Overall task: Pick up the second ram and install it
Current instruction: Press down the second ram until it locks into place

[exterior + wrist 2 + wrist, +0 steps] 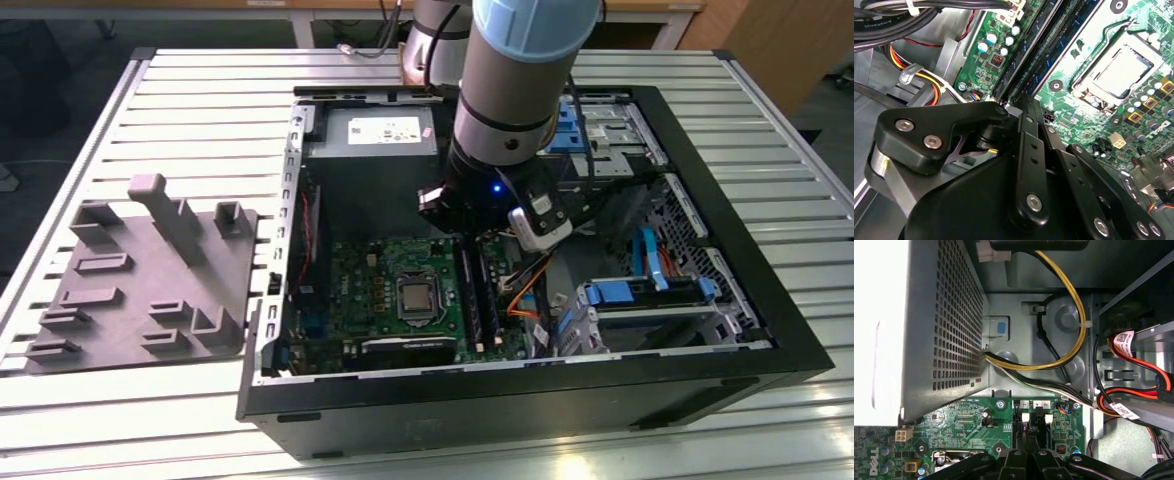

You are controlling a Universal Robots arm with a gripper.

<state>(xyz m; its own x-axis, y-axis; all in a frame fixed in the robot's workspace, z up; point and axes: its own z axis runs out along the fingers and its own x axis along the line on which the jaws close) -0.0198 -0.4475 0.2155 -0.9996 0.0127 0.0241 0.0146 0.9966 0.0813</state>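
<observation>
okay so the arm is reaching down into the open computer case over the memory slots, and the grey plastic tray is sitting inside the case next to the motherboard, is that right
Not quite. The grey plastic tray sits outside the open computer case, on the slatted table at the exterior view's left. The rest holds: the arm reaches down into the case over the memory slots, as the exterior view shows.

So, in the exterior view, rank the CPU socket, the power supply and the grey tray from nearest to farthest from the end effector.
1. CPU socket, on the motherboard just toward the exterior view's left of the end effector.
2. Power supply, at the far end of the case behind the arm.
3. Grey tray, outside the case on the table, at the exterior view's left.
</observation>
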